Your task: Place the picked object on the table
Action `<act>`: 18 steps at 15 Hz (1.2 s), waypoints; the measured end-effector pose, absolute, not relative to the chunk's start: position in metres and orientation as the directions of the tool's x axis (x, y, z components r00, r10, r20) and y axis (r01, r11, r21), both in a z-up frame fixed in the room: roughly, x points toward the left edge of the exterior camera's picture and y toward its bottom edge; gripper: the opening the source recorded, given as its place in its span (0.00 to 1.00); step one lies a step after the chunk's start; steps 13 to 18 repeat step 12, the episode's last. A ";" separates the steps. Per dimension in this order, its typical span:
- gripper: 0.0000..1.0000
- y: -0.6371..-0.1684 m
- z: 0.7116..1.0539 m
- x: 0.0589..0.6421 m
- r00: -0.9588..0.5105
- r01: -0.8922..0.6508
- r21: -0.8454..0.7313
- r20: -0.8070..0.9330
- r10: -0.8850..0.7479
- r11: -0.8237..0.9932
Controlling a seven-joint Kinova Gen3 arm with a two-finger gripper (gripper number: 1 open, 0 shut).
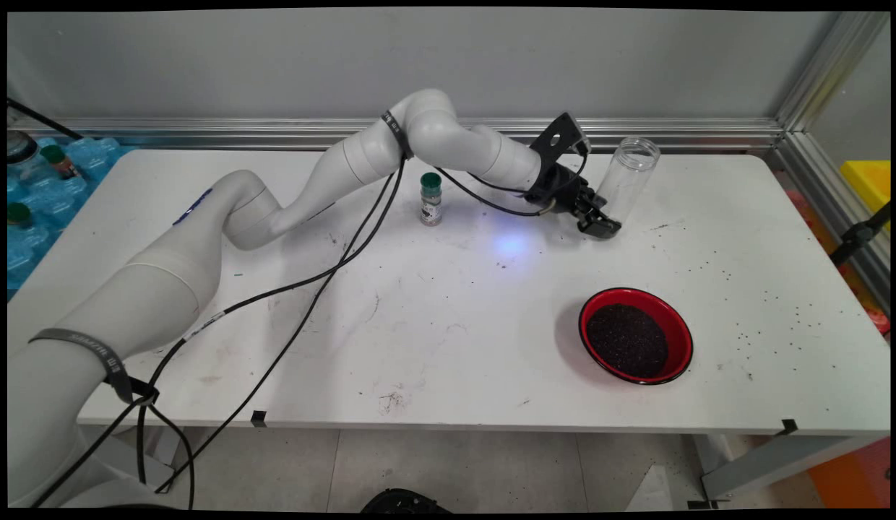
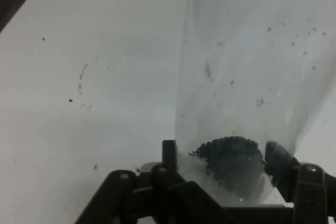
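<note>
Clear jar point(image 1: 627, 180) clamped between jaws of gripper point(image 1: 600, 220) at its base, tilted, mouth open and raised away from jaws. Small clump of dark grains point(image 2: 231, 157) seen at bottom, between fingers point(image 2: 169, 153). Judged light, stiff, smooth-walled, slippery; low grip suits. Red bowl point(image 1: 636, 334) well apart.

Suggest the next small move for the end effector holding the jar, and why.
Probably tip the jar upright and set it on the table. The end effector grips its base, it leans with the open mouth up, only a small clump of dark grains remains inside, and the red bowl already holds a heap of them.
</note>
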State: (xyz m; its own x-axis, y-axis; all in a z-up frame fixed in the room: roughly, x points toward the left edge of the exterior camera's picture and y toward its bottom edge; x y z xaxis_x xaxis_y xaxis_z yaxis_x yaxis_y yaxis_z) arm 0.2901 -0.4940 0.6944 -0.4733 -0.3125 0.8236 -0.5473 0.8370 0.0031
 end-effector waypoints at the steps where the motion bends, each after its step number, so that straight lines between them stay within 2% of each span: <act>1: 0.00 -0.493 0.693 0.290 -0.472 -0.548 0.006 0.823 -0.315 0.836; 9: 0.00 -0.489 0.688 0.292 -0.470 -0.542 0.020 0.821 -0.323 0.840; 10: 1.00 -0.489 0.688 0.293 -0.471 -0.541 0.020 0.821 -0.323 0.841; 18: 1.00 -0.487 0.688 0.293 -0.472 -0.536 0.022 0.821 -0.321 0.844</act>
